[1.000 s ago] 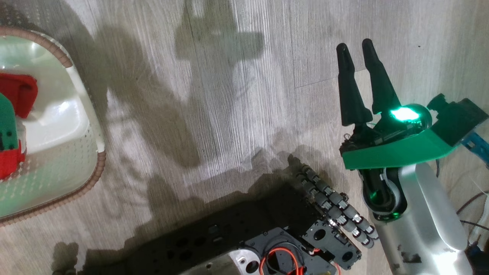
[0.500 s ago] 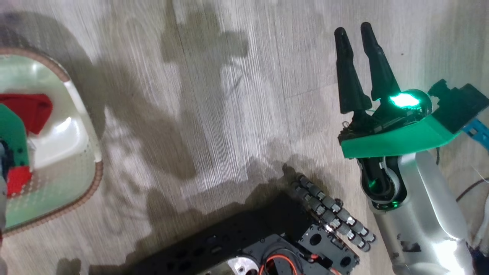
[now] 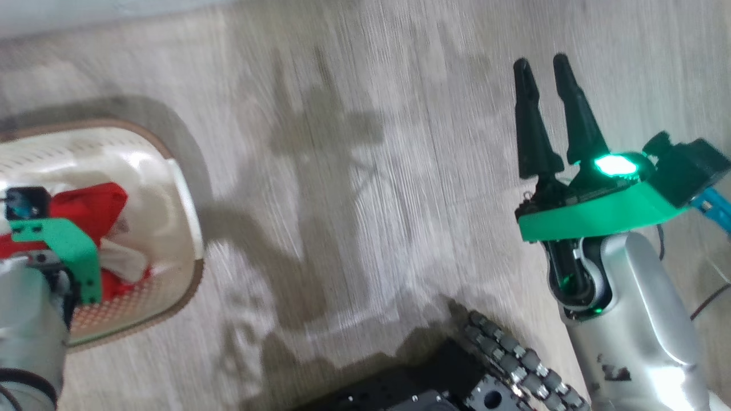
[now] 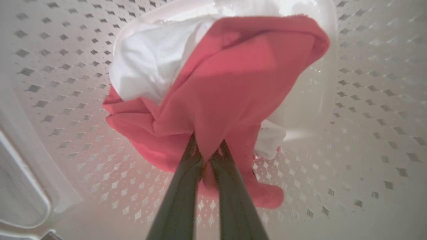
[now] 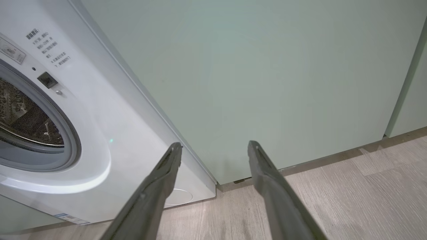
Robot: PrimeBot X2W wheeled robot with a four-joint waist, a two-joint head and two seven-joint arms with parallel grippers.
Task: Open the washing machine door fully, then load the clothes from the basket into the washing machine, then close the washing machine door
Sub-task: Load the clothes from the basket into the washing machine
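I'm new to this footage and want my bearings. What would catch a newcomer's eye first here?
The bright red garment stands out first: it is bunched with a white garment inside the perforated cream basket and pinched between the dark fingers of the left gripper. Next comes the right gripper, fingers spread and holding nothing, facing the white washing machine and the pale green cabinet beside it.

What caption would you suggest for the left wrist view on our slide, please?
Left gripper shut on the red garment, white garment bunched against it, inside the perforated basket.
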